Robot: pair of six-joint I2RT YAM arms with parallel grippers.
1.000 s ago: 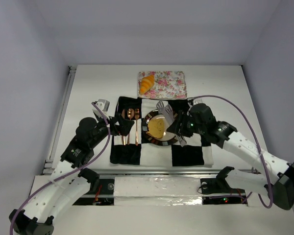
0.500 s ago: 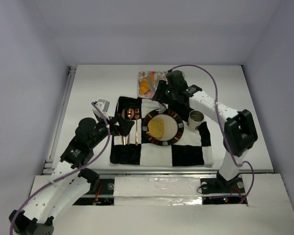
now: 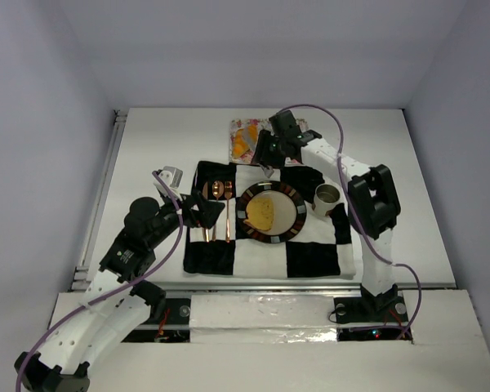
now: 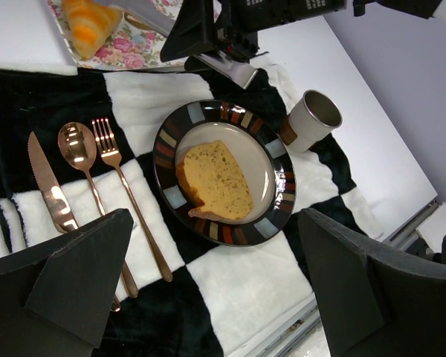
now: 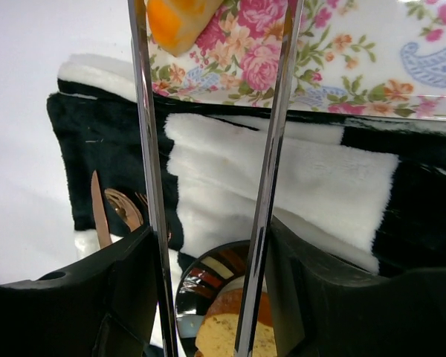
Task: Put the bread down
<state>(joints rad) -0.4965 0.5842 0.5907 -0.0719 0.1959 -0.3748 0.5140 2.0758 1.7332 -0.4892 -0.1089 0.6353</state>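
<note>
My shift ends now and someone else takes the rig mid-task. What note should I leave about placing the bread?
Left hand: open, empty, above the checkered mat.
Right hand: shut on metal tongs; their arms are spread, one on either side of the croissant.
Croissant: on the floral tray, not visibly clamped.
Bun slice: lies on the plate, so that half looks done.
Left to do: close the tongs on the croissant and move it, probably to the plate.
</note>
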